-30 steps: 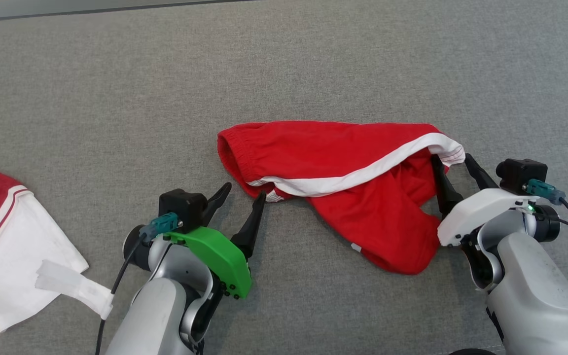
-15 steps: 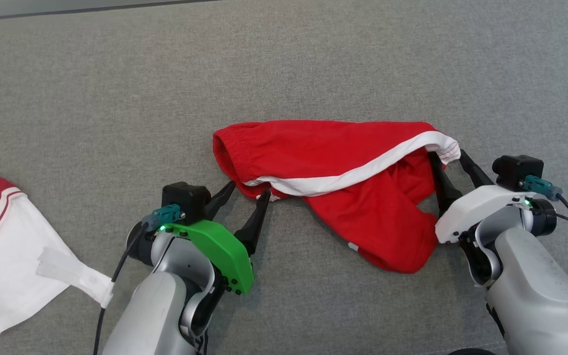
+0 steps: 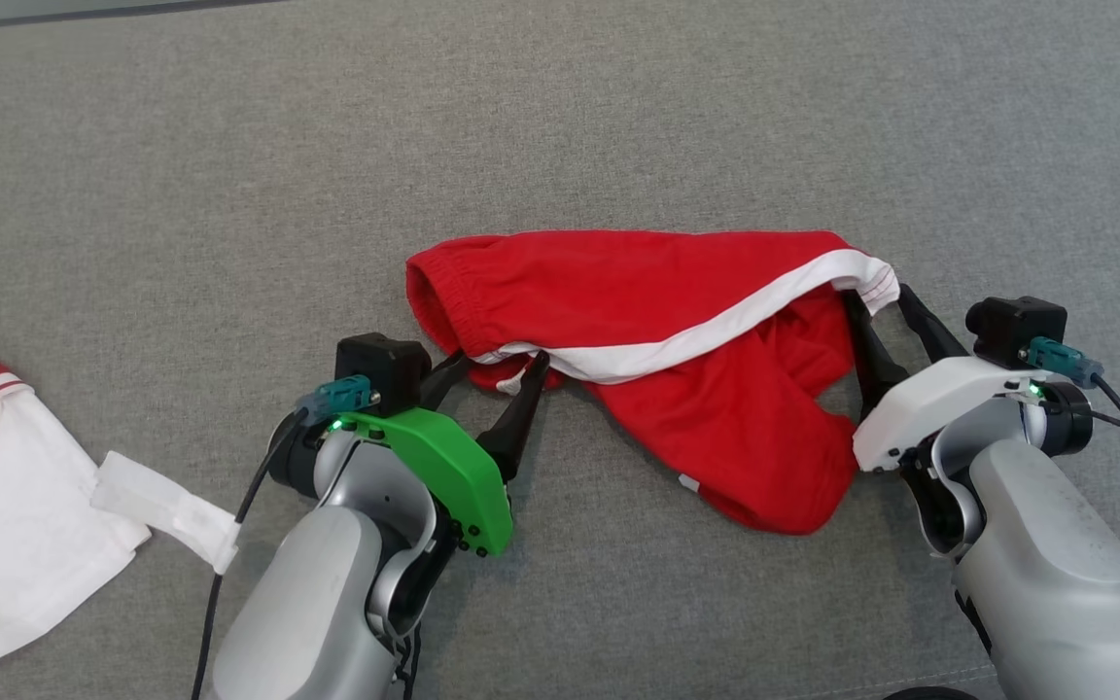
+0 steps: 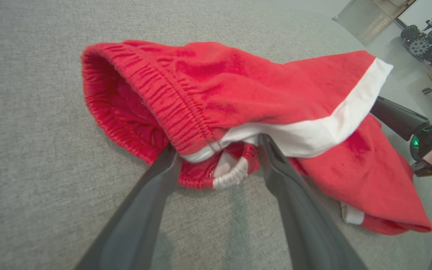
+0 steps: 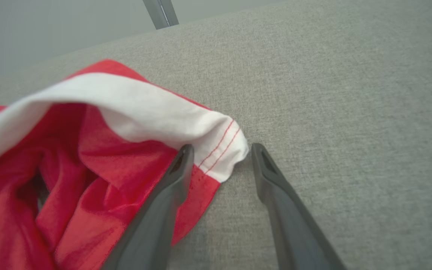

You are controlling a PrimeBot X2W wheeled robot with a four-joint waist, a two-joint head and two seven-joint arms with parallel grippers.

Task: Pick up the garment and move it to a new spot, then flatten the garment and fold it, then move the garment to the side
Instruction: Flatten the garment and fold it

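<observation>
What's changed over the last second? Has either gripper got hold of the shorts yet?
The left gripper moved forward, open, to straddle the waistband corner of the red shorts. The right gripper narrowed its jaws around the white hem corner but has not shut on it. Nothing is gripped yet. The shorts lie crumpled as before; the head view itself shifted slightly.

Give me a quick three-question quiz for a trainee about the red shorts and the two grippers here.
1. True or false: the left gripper is shut on the shorts.
2. What sits between the right gripper's fingers? A) waistband B) hem corner C) drawstring
3. Fill in: the white garment lies at the robot's far ___.
Key: 1 false, its jaws stand open. 2 B. 3 left.
</observation>
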